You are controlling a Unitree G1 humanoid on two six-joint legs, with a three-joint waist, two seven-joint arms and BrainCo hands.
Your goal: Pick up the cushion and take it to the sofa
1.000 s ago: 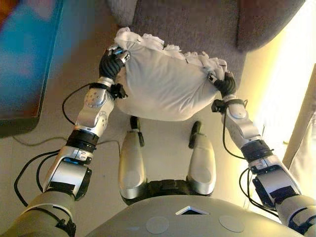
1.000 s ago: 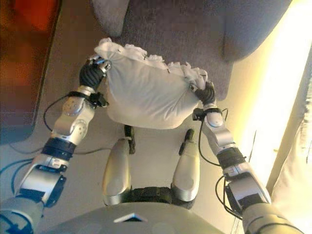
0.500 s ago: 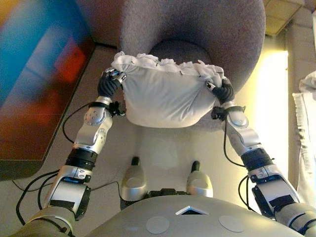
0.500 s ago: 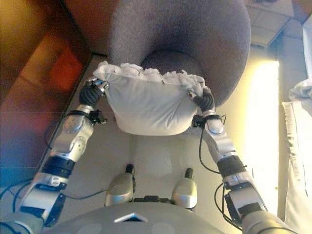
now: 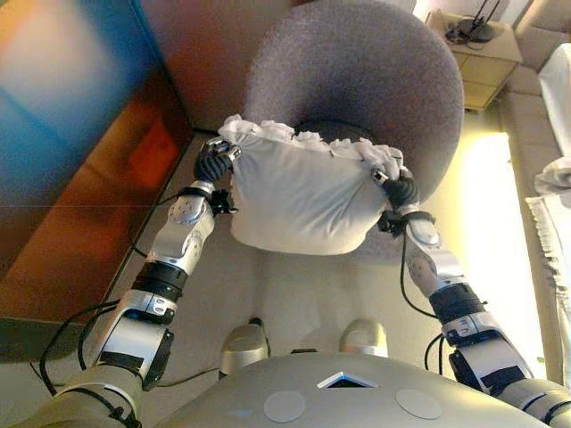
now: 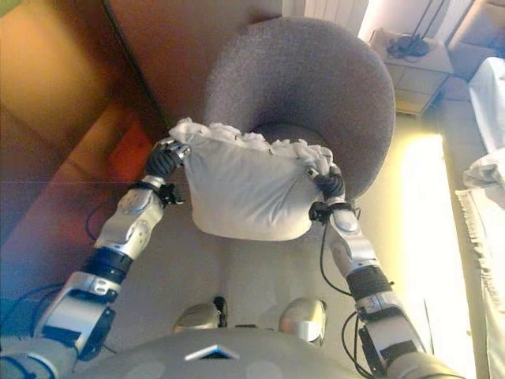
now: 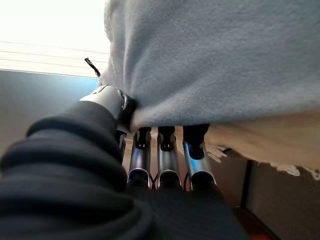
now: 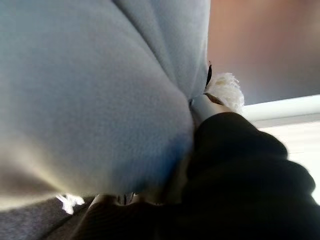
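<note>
A white cushion [image 5: 299, 201] with a frilled top edge hangs between my two hands, in the air in front of a round grey armchair [image 5: 357, 80]. My left hand [image 5: 214, 160] is shut on its left top corner. My right hand [image 5: 401, 189] is shut on its right top corner. In the left wrist view my fingers [image 7: 165, 150] curl into the cushion's cloth [image 7: 215, 60]. In the right wrist view the cushion [image 8: 90, 85] fills most of the picture, pressed against my hand's dark cover [image 8: 235, 170].
A dark wooden wall or cabinet [image 5: 80, 178] stands at the left. A small bedside unit [image 5: 473, 49] with cables on it stands at the far right. A bed edge with white fringed cloth [image 5: 553, 205] lies along the right.
The camera has tilted up and the whole armchair has come into view. The cushion stays held by both hands at the same corners.
</note>
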